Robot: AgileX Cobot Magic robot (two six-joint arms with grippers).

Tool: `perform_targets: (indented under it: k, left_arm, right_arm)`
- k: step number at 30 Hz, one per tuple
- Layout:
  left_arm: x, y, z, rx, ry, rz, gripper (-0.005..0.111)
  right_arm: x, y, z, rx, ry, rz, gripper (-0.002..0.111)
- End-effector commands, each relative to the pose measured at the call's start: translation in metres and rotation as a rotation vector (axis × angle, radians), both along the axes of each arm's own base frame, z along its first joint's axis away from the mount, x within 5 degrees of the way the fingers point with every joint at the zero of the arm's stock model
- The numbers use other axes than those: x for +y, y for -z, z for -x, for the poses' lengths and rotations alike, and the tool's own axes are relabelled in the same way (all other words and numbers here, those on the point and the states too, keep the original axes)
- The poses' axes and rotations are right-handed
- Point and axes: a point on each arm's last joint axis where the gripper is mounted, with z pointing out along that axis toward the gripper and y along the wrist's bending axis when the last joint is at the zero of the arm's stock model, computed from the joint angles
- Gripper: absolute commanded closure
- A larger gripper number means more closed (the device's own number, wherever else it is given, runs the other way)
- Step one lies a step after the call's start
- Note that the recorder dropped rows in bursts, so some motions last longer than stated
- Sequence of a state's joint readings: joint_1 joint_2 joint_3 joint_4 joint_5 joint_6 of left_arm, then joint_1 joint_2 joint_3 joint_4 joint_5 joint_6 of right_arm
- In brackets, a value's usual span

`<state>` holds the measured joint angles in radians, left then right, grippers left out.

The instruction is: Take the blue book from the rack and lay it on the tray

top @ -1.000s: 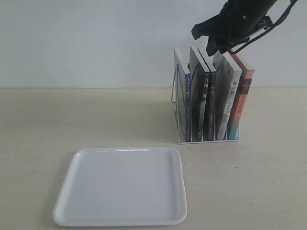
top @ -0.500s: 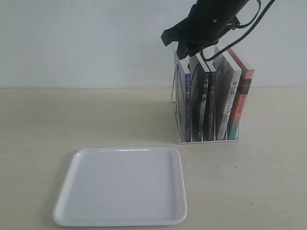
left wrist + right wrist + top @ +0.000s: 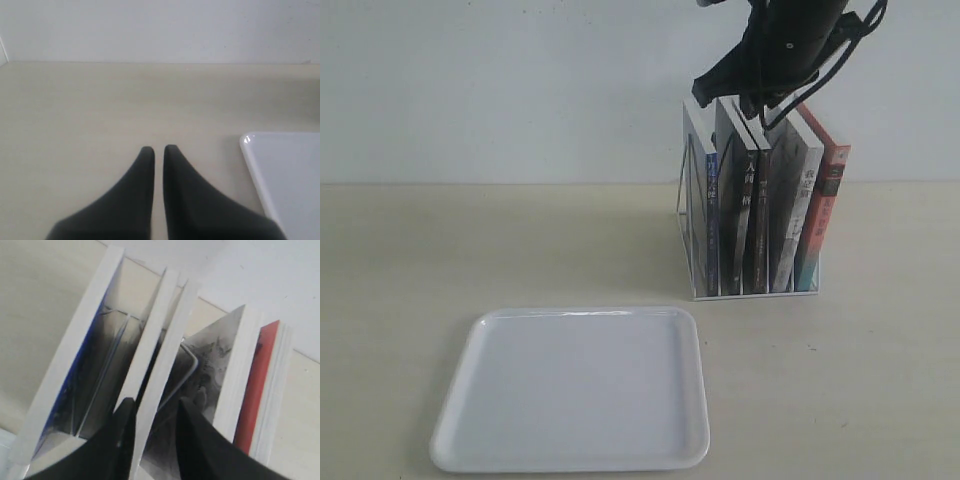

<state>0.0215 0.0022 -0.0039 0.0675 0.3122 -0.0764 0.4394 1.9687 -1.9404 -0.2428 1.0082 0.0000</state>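
The blue book (image 3: pixel 711 215) stands upright in the leftmost slot of the white wire rack (image 3: pixel 684 200), its narrow blue spine facing out. In the right wrist view the blue book (image 3: pixel 64 390) shows its white page edge and a strip of blue cover. My right gripper (image 3: pixel 730 98) hovers at the books' top edges. Its jaws (image 3: pixel 152 407) are open and straddle the top of a middle book, one slot away from the blue one. The white tray (image 3: pixel 570 390) lies flat in front, its corner (image 3: pixel 280 170) beside my left gripper (image 3: pixel 159 149), which is shut and holds nothing.
Black-spined books (image 3: pixel 745 215), a grey-covered one (image 3: pixel 790 210) and a red-orange book (image 3: pixel 825 210) fill the other rack slots. A rack wire (image 3: pixel 192 357) runs between the middle books. The beige table (image 3: pixel 470 250) meets a white wall behind.
My right gripper swung left over the rack's left end, then came back right and a little lower onto the middle books. The books and tray have not moved.
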Motion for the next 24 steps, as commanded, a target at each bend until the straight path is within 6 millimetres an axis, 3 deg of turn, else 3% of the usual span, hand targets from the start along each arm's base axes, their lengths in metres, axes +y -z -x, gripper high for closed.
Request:
perform_targets:
  k: [1, 11, 17, 24]
  left_arm:
    - [0.000, 0.001, 0.000, -0.004, 0.009, -0.004, 0.101]
    - [0.000, 0.001, 0.000, -0.004, 0.009, -0.004, 0.101]
    - [0.000, 0.001, 0.000, -0.004, 0.009, -0.004, 0.101]
    - [0.000, 0.001, 0.000, -0.004, 0.009, -0.004, 0.101]
  right_arm:
    - [-0.004, -0.004, -0.001, -0.028, 0.021, 0.027, 0.081]
    - [-0.042, -0.001, -0.011, 0.020, 0.145, 0.021, 0.081]
    - [-0.040, 0.001, -0.014, 0.015, 0.138, -0.010, 0.081]
    - [-0.036, 0.030, -0.023, 0.098, 0.145, 0.019, 0.081]
